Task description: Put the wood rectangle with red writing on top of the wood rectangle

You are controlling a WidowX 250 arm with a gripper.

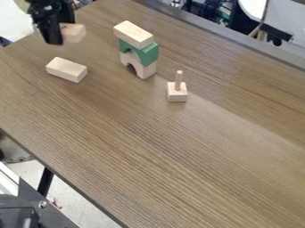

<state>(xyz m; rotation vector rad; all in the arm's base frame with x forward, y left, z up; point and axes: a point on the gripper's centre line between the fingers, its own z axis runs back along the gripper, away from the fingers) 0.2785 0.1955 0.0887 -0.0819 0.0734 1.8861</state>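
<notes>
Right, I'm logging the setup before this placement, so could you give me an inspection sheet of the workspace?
Surface: wood-grain tabletop, dark diagonal grain
Job's things: block with reddish marks held at upper left; plain wood block lying on the table, nothing on it
Clutter: stack of pale arch, green arch and pale block; upright peg on a square base
Grippers: one black gripper, jaws closed on the marked block
Cables: none identifiable with certainty
Surroundings: dark equipment at lower left
</notes>
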